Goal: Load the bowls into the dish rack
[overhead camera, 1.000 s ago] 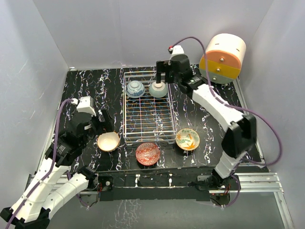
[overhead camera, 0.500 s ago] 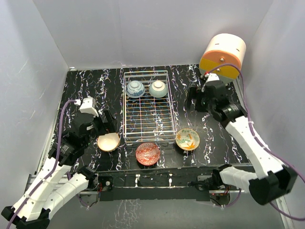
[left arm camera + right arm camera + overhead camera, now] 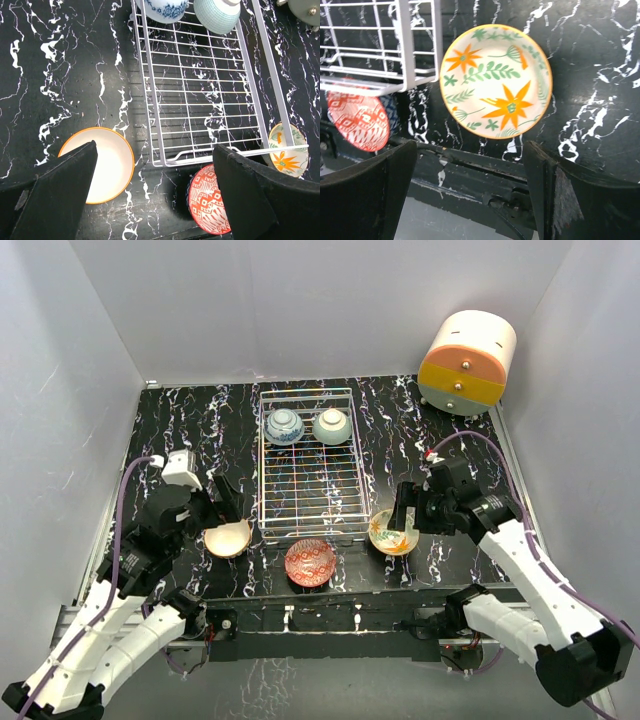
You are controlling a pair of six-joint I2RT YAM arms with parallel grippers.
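The dish rack (image 3: 310, 485) lies mid-table with a blue-white bowl (image 3: 284, 425) and a pale mint bowl (image 3: 332, 425) at its far end. On the table near the rack's front end sit a cream bowl (image 3: 228, 537), a red patterned bowl (image 3: 309, 562) and a yellow-green leafy bowl (image 3: 393, 531). My left gripper (image 3: 222, 502) hangs open above the cream bowl (image 3: 102, 165). My right gripper (image 3: 402, 512) is open just above the leafy bowl (image 3: 496, 102), holding nothing.
A cream-and-orange cylindrical drawer unit (image 3: 466, 362) stands at the far right corner. White walls close in the black marbled table on three sides. The table's front rail (image 3: 485, 170) runs just under the right gripper.
My right arm has swung back from the mint bowl at the rack's far end to the leafy bowl at the near right. The left arm has only shifted slightly nearer.
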